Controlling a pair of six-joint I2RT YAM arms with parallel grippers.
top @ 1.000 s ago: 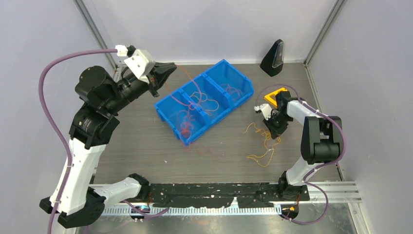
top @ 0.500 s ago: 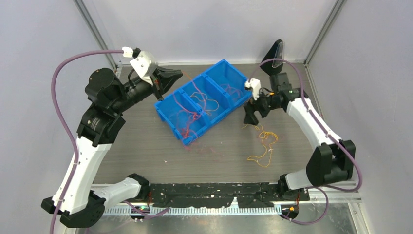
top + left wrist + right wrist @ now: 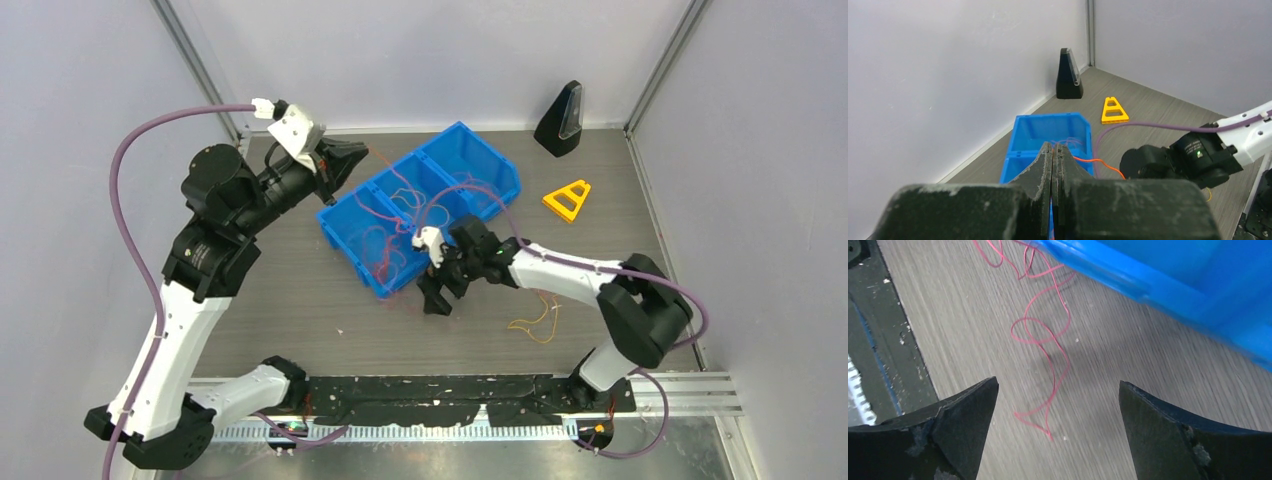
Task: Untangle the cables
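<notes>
Thin red and pinkish cables lie tangled in the compartments of a blue bin. My left gripper hovers above the bin's far left end. It is shut on an orange cable that runs from its tips down into the bin. My right gripper is low over the table at the bin's near front. It is open, and the loose end of a red cable lies on the wood between its fingers. A yellow-orange cable lies on the table to the right.
A black wedge-shaped object stands in the far right corner. A yellow triangle lies in front of it. Grey walls close in the table on three sides. The blue bin wall is right beside the right gripper.
My right arm has swung from the right side of the table to the bin's near front. Its jaws have opened and the yellow-orange cable stays on the table. The left gripper has barely moved.
</notes>
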